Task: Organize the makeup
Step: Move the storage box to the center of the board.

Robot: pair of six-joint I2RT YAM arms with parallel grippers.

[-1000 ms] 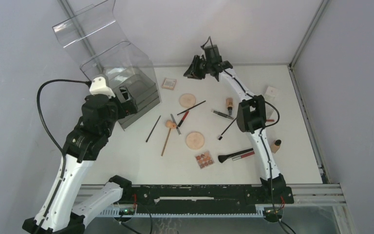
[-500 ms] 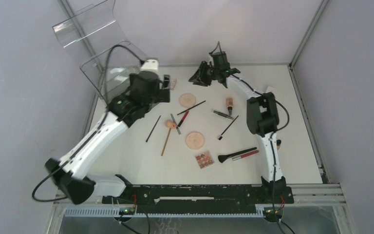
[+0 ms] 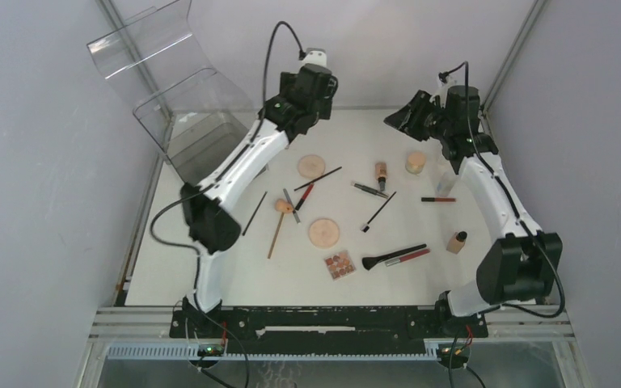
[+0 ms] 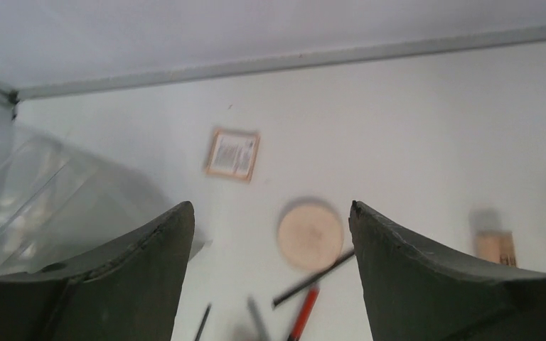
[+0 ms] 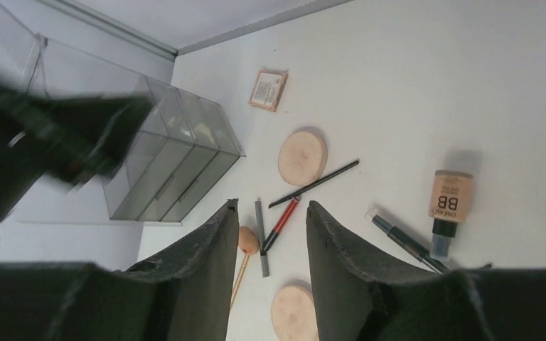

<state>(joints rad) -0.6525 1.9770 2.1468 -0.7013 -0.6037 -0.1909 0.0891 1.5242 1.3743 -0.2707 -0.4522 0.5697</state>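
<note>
The makeup lies scattered on the white table: two peach discs (image 3: 311,166) (image 3: 323,233), a thin black brush (image 3: 318,179), a red pencil (image 3: 304,196), a sponge on a stick (image 3: 281,208), a BB cream bottle (image 3: 381,172), a jar (image 3: 415,162), a tan bottle (image 3: 456,242) and a square palette (image 3: 340,264). My left gripper (image 3: 295,103) (image 4: 271,209) is open and empty, high over the back centre, above the disc (image 4: 311,234). My right gripper (image 3: 400,117) (image 5: 271,206) is open and empty, raised at the back right.
The clear acrylic organizer (image 3: 202,121) stands at the back left. A second square palette (image 4: 232,153) lies beside it, hidden under my left arm in the top view. A large black brush (image 3: 392,256), a mascara (image 3: 369,189) and another red pencil (image 3: 438,199) lie on the right half.
My left arm swung from the organizer across to the back centre. My right arm moved from the back centre to the back right, uncovering the jar and a red pencil.
</note>
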